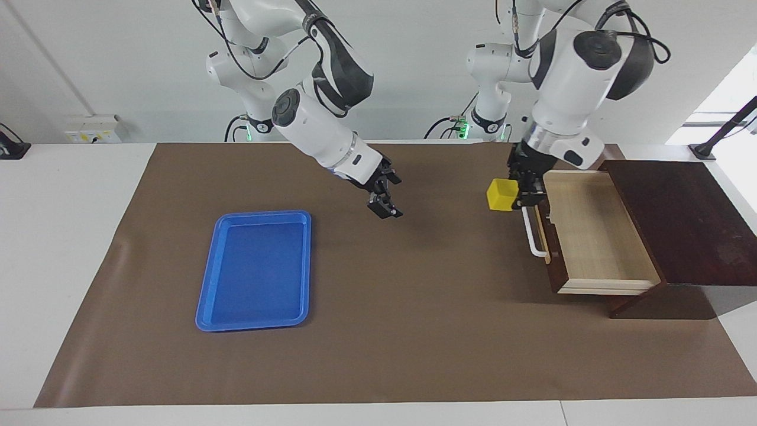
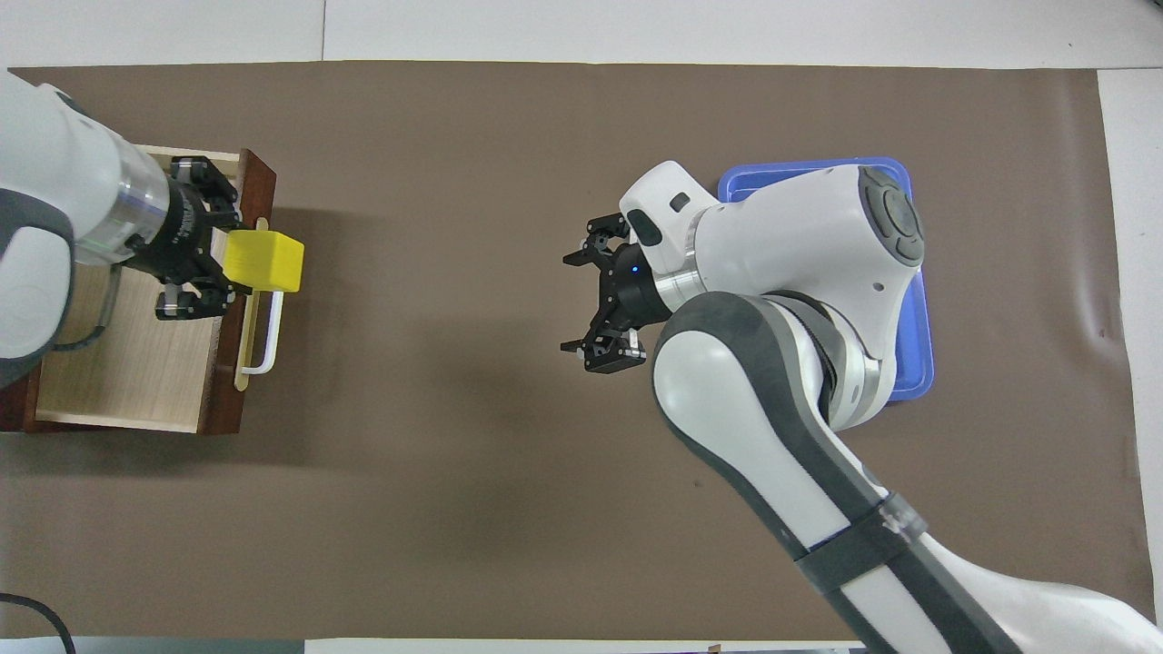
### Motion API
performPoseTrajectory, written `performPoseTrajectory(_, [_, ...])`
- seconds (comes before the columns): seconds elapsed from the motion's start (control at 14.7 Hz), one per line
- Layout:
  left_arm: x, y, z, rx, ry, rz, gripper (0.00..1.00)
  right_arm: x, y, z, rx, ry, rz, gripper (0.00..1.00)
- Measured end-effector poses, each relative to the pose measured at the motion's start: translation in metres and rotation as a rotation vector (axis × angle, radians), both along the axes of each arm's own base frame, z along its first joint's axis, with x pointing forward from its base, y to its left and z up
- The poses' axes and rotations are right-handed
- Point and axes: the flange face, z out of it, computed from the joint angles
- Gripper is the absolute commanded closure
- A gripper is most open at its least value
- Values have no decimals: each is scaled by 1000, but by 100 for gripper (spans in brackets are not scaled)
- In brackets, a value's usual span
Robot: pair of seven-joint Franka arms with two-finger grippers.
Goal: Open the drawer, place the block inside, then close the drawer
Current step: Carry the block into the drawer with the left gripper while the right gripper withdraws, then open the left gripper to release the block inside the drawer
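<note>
The drawer [image 1: 597, 236] of the dark brown box [image 1: 680, 219] is pulled open, showing its pale wood interior [image 2: 136, 363] and white bar handle [image 1: 535, 239]. My left gripper [image 1: 519, 188] is shut on the yellow block [image 1: 501, 195] and holds it in the air over the drawer's front edge, above the handle [image 2: 263, 341]. In the overhead view the block [image 2: 263, 261] sticks out from the left gripper [image 2: 223, 259] past the drawer front. My right gripper [image 1: 384, 198] is open and empty, over the mat between the tray and the drawer; it also shows in the overhead view [image 2: 581, 304].
A flat blue tray [image 1: 204, 302] lies on the brown mat toward the right arm's end; in the overhead view the right arm covers much of the tray [image 2: 918, 363]. The brown mat [image 1: 414, 331] covers most of the table.
</note>
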Motion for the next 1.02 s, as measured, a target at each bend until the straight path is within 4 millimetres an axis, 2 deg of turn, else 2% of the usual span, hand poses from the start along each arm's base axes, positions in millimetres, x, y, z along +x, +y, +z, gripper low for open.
performPoseTrajectory(0.14, [6, 56, -7, 4, 6, -9, 100, 16, -43, 2, -1, 28, -48, 0])
performPoseTrajectory(0.27, [8, 100, -24, 13, 6, -3, 100, 31, -96, 2, -19, 52, -102, 0])
performPoseTrajectory(0.41, [6, 126, -47, 30, 12, 1, 100, 41, -151, -1, -71, 68, -146, 0])
performPoseTrajectory(0.54, [3, 129, -70, 33, 18, -5, 100, 46, -190, -1, -136, 65, -169, 0])
performPoseTrajectory(0.68, [-3, 125, -92, 36, 17, -15, 86, 47, -215, 3, -186, 61, -192, 0])
performPoseTrajectory(0.75, [-8, 124, -100, 37, 21, -19, 59, 47, -226, 9, -213, 68, -211, 0])
performPoseTrajectory(0.82, [-12, 125, -106, 38, 27, -28, 3, 47, -237, 16, -246, 75, -233, 0])
performPoseTrajectory(0.88, [-15, 127, -110, 38, 29, -42, 0, 46, -246, 25, -281, 82, -253, 0])
performPoseTrajectory(1.02, [-16, 129, -105, 40, 17, -66, 0, 40, -256, 46, -342, 111, -301, 0])
